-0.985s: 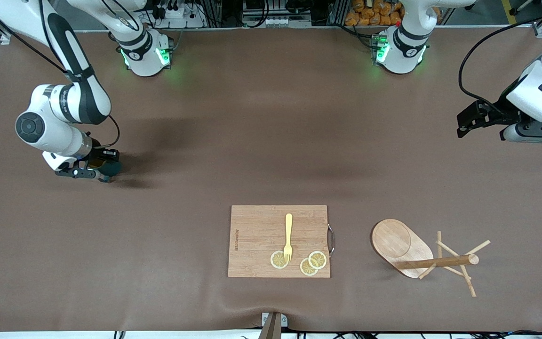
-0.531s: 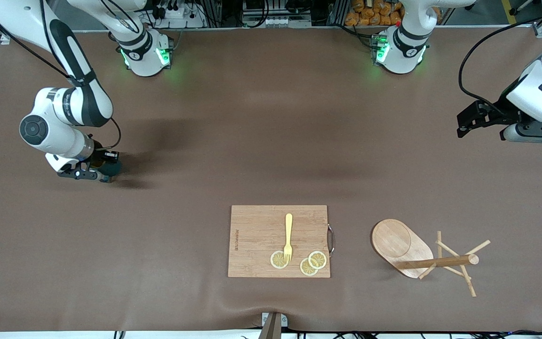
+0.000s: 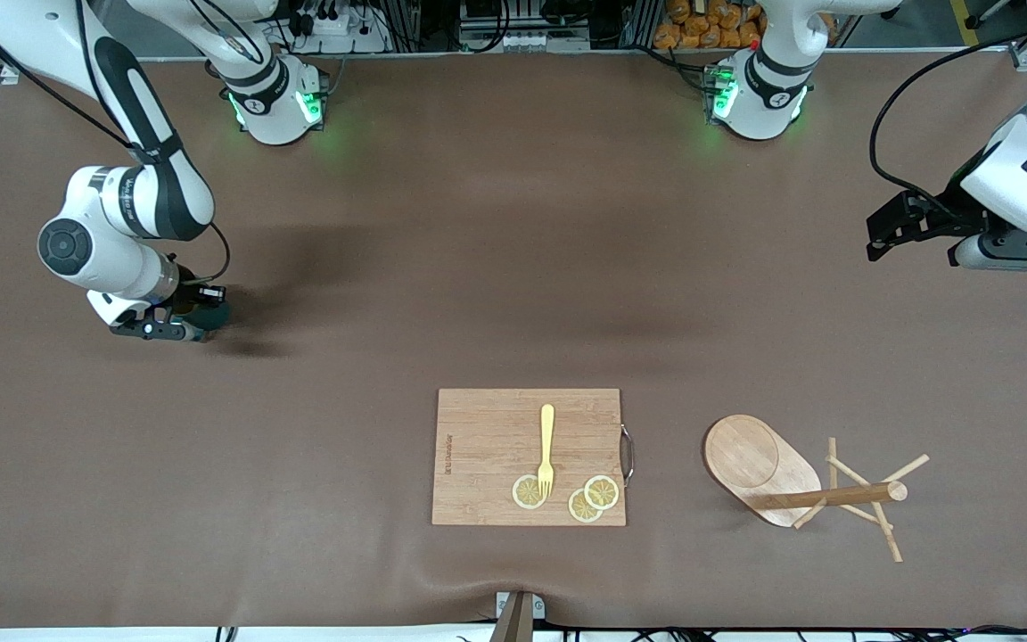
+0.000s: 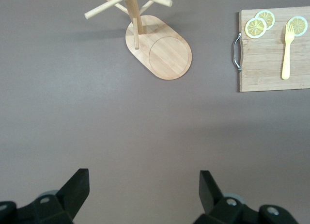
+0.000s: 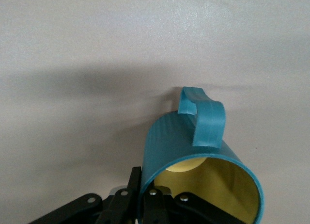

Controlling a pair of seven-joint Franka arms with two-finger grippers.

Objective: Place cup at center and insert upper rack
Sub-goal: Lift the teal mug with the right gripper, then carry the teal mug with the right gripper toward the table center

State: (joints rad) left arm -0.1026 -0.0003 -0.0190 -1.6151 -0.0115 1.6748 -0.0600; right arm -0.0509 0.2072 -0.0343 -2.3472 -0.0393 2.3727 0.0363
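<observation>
The teal cup (image 3: 209, 315) with a yellowish inside is at the right arm's end of the table, partly hidden by the arm. My right gripper (image 3: 185, 321) is shut on its rim. In the right wrist view the cup (image 5: 193, 156) shows its handle pointing away, with one finger inside the wall and one outside. The wooden mug tree (image 3: 799, 486) stands upright near the front camera, toward the left arm's end; it also shows in the left wrist view (image 4: 160, 49). My left gripper (image 3: 892, 227) is open and empty, waiting above the table's left-arm end (image 4: 143, 195).
A rectangular wooden cutting board (image 3: 529, 456) with a yellow fork (image 3: 546, 446) and lemon slices (image 3: 585, 499) lies near the front camera, between the cup and the mug tree. The board also shows in the left wrist view (image 4: 271, 49).
My right gripper with the cup has dipped slightly and shifted a little. The left arm has not moved.
</observation>
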